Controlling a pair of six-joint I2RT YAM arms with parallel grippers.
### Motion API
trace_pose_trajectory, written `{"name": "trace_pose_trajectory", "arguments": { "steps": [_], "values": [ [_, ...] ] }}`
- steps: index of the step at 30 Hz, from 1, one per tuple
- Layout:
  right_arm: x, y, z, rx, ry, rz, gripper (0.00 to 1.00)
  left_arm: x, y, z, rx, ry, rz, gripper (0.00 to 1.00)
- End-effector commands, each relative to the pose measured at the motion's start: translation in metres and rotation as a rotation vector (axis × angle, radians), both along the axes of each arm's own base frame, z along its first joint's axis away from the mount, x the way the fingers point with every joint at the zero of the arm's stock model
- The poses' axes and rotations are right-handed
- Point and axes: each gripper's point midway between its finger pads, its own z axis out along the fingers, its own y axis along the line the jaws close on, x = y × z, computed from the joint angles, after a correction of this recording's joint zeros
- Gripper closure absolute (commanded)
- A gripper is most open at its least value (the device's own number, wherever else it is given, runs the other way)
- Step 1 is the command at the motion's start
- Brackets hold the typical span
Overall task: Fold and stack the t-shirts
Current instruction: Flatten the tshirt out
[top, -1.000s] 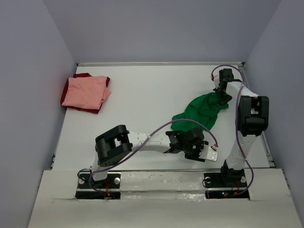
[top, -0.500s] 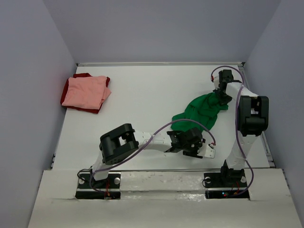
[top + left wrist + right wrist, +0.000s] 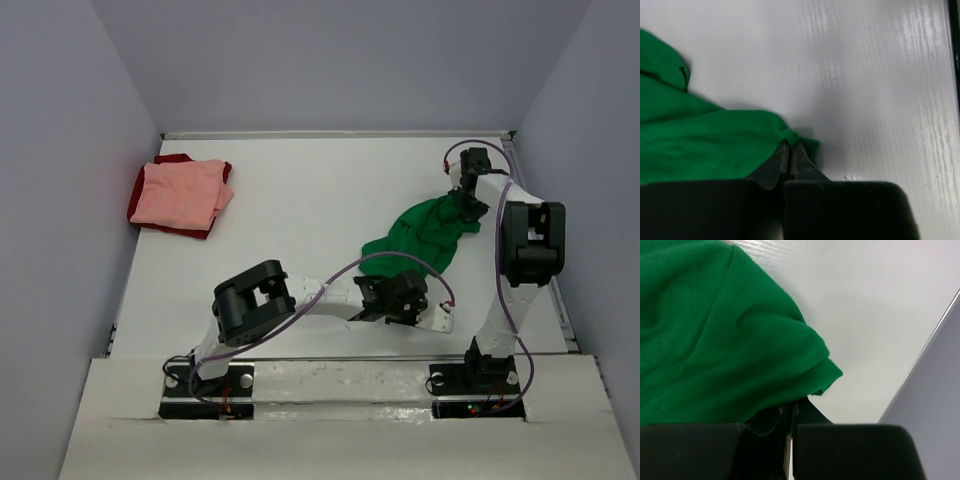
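Looking set to be spread flat: the green t-shirt (image 3: pixel 425 232), crumpled on the right of the table (image 3: pixel 300 200), is pinched at opposite ends by the left gripper (image 3: pixel 790 151) and right gripper (image 3: pixel 790 412), both closed tight on it

The green t-shirt (image 3: pixel 425 232) is bright and unpatterned. The pink t-shirt (image 3: pixel 182 192) is plain salmon, the red t-shirt (image 3: pixel 133 208) dark.

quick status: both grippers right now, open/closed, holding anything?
Left gripper: closed, jaws pinching a corner of the bright green cloth t-shirt.
Right gripper: closed, jaws pinching another edge of the same t-shirt.
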Motion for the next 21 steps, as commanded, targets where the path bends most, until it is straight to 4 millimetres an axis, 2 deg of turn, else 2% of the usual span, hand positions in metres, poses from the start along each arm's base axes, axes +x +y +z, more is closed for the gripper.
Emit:
{"name": "trace_pose_trajectory", "arguments": {
  "steps": [1, 2, 3, 4, 5, 7, 8, 9, 10, 11, 13, 14, 17, 18, 21],
  "values": [
    [0.001, 0.001, -0.004, 0.002, 0.0, 0.007, 1.0, 0.025, -0.005, 0.069, -0.108, -0.089, 0.062, 1.0],
    [0.001, 0.001, -0.003, 0.003, -0.002, 0.006, 1.0, 0.032, -0.001, 0.075, -0.107, -0.102, 0.082, 1.0],
    [0.002, 0.002, -0.002, 0.007, -0.006, 0.007, 1.0, 0.046, 0.006, 0.092, -0.126, -0.144, 0.133, 1.0],
    [0.001, 0.003, -0.003, 0.012, -0.004, 0.004, 1.0, 0.068, 0.017, 0.102, -0.137, -0.163, 0.183, 1.0],
    [0.001, 0.003, -0.002, 0.015, -0.008, 0.004, 1.0, 0.087, 0.029, 0.123, -0.166, -0.198, 0.241, 1.0],
    [0.001, 0.005, -0.001, 0.024, -0.013, 0.002, 1.0, 0.124, 0.054, 0.144, -0.197, -0.224, 0.349, 1.0],
    [0.002, 0.006, 0.0, 0.03, -0.014, 0.001, 1.0, 0.161, 0.083, 0.154, -0.214, -0.23, 0.45, 1.0],
    [0.001, 0.008, 0.003, 0.045, -0.015, 0.005, 1.0, 0.177, 0.103, 0.172, -0.243, -0.256, 0.505, 1.0],
    [0.002, 0.009, 0.006, 0.053, -0.023, 0.003, 1.0, 0.204, 0.134, 0.181, -0.25, -0.286, 0.592, 1.0],
    [0.003, 0.01, 0.009, 0.059, -0.027, 0.004, 1.0, 0.215, 0.15, 0.19, -0.266, -0.311, 0.631, 1.0],
    [0.003, 0.014, 0.019, 0.076, -0.044, 0.007, 1.0, 0.228, 0.188, 0.208, -0.283, -0.375, 0.715, 1.0],
    [0.003, 0.015, 0.025, 0.085, -0.056, 0.01, 1.0, 0.239, 0.217, 0.223, -0.298, -0.411, 0.784, 1.0],
    [0.007, 0.02, 0.05, 0.11, -0.109, 0.017, 1.0, 0.247, 0.258, 0.218, -0.277, -0.43, 0.873, 1.0],
    [0.008, 0.024, 0.06, 0.128, -0.123, 0.028, 1.0, 0.248, 0.277, 0.218, -0.271, -0.436, 0.911, 1.0],
    [0.01, 0.035, 0.092, 0.184, -0.178, 0.056, 1.0, 0.245, 0.304, 0.223, -0.276, -0.458, 0.967, 1.0]
  ]
}}
